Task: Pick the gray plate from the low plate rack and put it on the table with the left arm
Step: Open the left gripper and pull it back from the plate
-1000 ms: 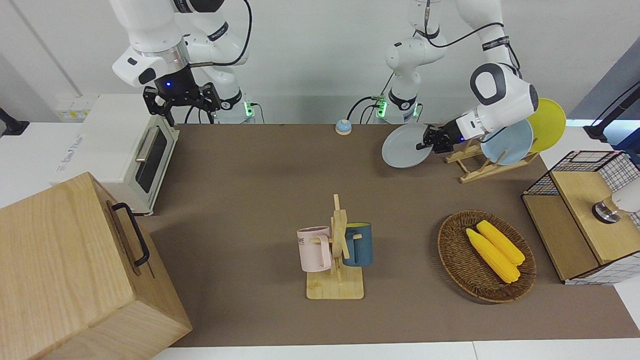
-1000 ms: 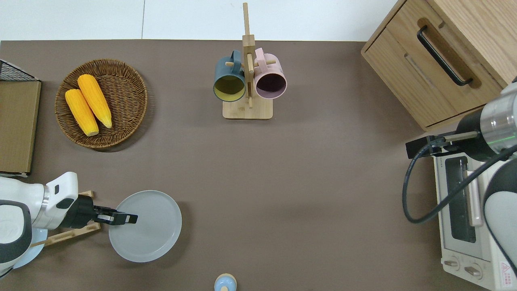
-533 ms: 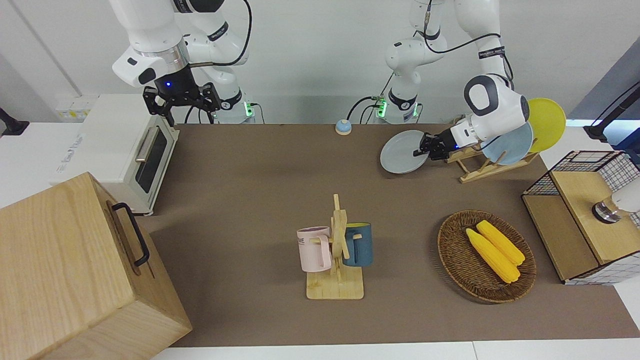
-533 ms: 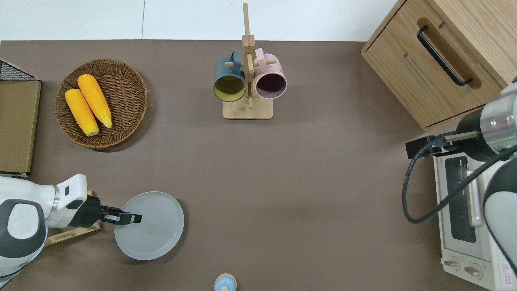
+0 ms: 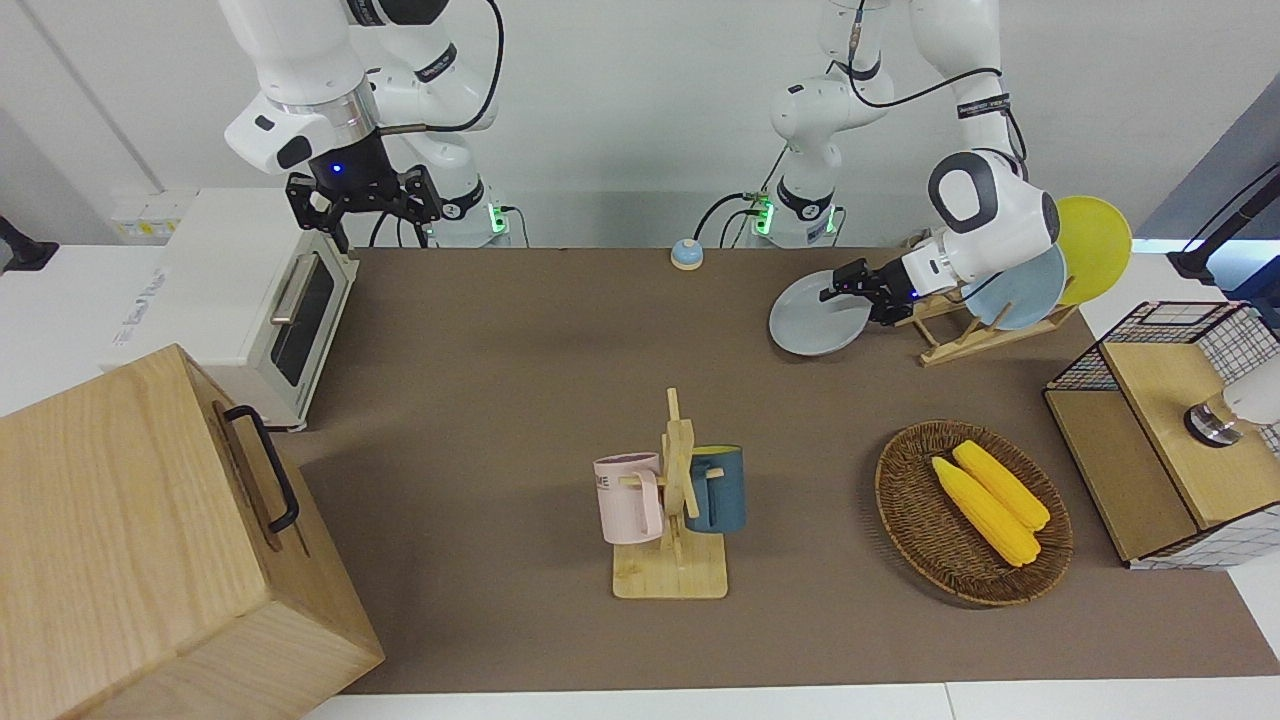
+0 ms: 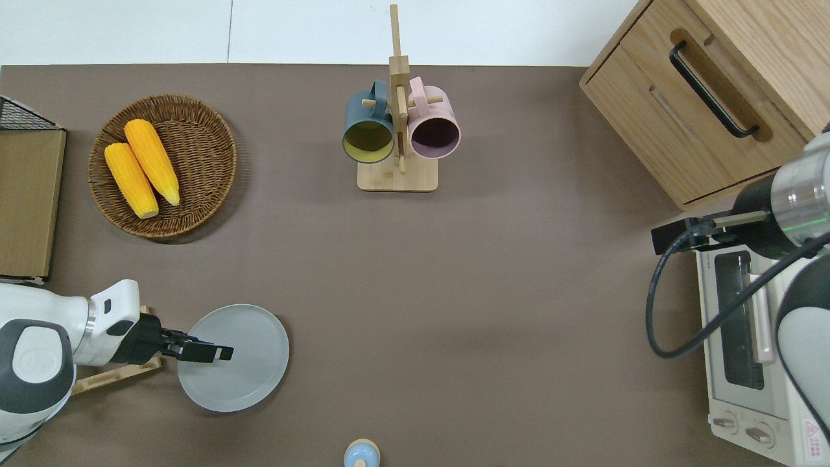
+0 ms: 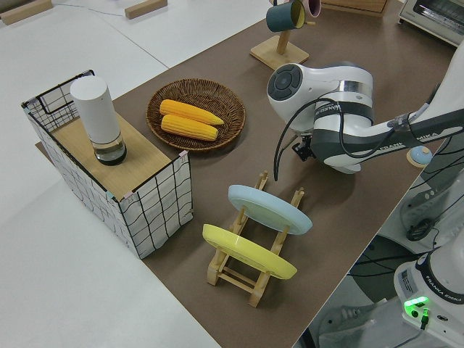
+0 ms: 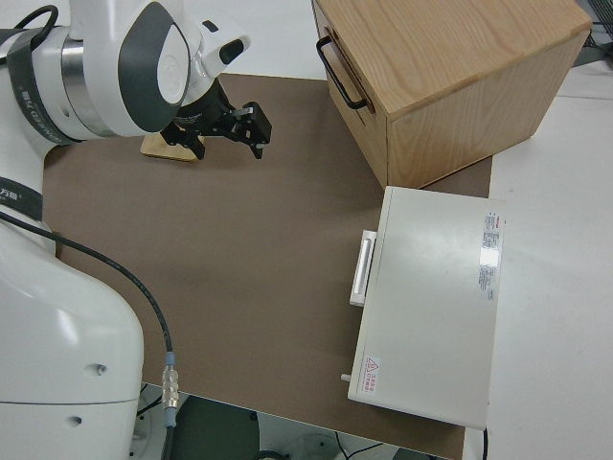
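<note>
The gray plate (image 5: 815,328) is still tilted just above the table (image 5: 560,380), beside the low plate rack (image 5: 960,335) toward the table's middle; it also shows in the overhead view (image 6: 243,363). My left gripper (image 5: 848,290) reaches steeply down over the plate's rack-side rim (image 6: 206,353), jaws apart, with the upper finger just above the plate. The rack holds a light blue plate (image 7: 270,209) and a yellow plate (image 7: 246,252). My right arm is parked, its gripper (image 5: 362,200) open and empty.
A small blue bell (image 6: 361,454) sits near the robots' edge. A wicker basket with two corn cobs (image 6: 162,165), a wire crate (image 5: 1170,430), a mug stand with two mugs (image 6: 399,130), a wooden drawer box (image 6: 707,97) and a toaster oven (image 6: 746,337) stand around.
The left gripper lowered the gray plate from a tilted hold in the air until it is just above the table. The fingers now reach farther over the plate. The right arm has not moved.
</note>
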Robot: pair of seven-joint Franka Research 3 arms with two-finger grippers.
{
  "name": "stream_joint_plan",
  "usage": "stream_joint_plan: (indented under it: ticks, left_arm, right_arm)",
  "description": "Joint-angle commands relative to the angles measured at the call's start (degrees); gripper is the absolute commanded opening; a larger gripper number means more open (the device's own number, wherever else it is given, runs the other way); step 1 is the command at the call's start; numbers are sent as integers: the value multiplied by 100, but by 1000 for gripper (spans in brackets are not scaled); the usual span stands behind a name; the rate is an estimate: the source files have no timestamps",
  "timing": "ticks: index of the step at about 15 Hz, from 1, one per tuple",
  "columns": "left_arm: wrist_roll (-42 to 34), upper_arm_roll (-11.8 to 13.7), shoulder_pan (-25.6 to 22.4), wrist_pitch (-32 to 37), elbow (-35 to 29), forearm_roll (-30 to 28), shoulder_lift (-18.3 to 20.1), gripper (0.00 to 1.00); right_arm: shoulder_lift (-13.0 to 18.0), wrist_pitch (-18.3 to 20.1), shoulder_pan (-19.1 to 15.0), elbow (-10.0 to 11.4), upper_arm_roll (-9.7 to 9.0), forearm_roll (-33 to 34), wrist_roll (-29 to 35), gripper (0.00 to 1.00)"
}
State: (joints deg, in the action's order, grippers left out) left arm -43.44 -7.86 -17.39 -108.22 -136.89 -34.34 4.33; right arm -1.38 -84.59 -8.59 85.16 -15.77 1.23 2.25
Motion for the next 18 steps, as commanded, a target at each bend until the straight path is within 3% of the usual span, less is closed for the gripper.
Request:
stream_joint_plan:
  ticks: [1, 7, 18]
  left_arm:
    - [-16, 21, -19, -85, 12, -38, 138, 995]
    - [783, 12, 42, 195, 881, 488, 139, 995]
    - [2277, -32, 60, 1839, 3105, 1798, 165, 998]
  right_arm:
    - [15, 83, -108, -52, -102, 9, 74, 983]
    - [15, 83, -108, -52, -102, 9, 74, 983]
    - [7, 83, -108, -52, -102, 9, 74, 983]
